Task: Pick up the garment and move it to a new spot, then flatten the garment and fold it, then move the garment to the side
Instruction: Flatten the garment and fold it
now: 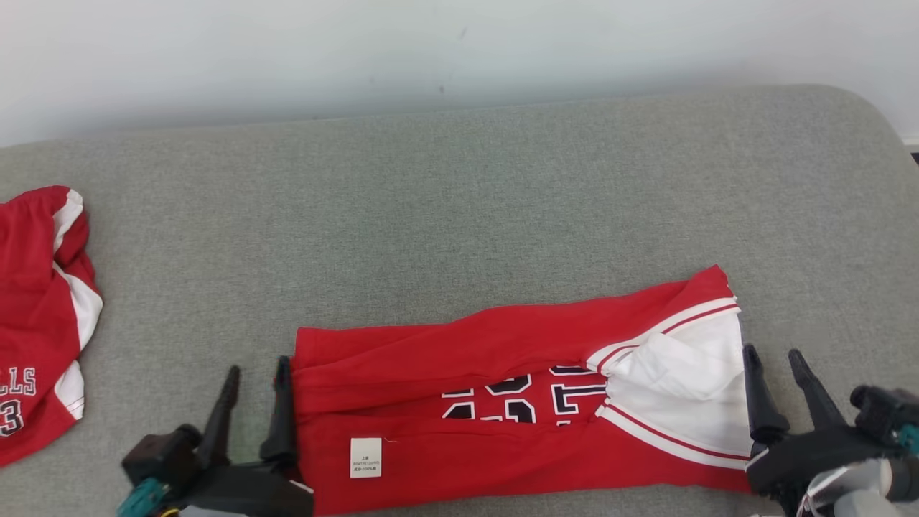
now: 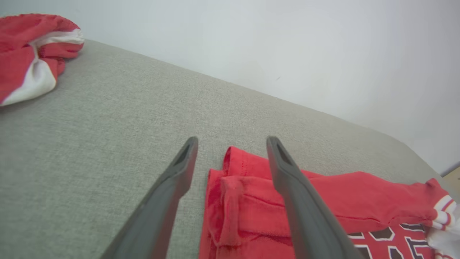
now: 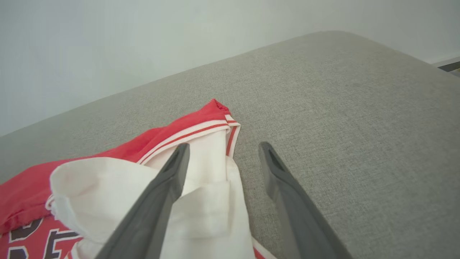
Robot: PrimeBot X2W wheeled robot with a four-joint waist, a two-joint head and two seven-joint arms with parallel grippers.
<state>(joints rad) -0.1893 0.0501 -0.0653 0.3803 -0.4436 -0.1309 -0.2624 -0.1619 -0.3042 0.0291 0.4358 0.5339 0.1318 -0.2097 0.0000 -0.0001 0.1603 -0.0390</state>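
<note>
The red shirt (image 1: pixel 445 359) was seen folded into a long band near the front of the grey cushion (image 1: pixel 459 215), flanked at its ends by the left gripper (image 1: pixel 257 366) and the right gripper (image 1: pixel 774 352) — jaws of both apart, nothing held. Were only the top layer pinched, the folds could be dragged open and the loose white end bunched.

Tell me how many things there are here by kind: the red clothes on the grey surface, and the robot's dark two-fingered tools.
Red jerseys: 2 (folded red jersey in the middle, crumpled red jersey at the far left)
Tools: 2 (left tool and right tool, both open, one at each end of the folded jersey)
Total: 4
</note>
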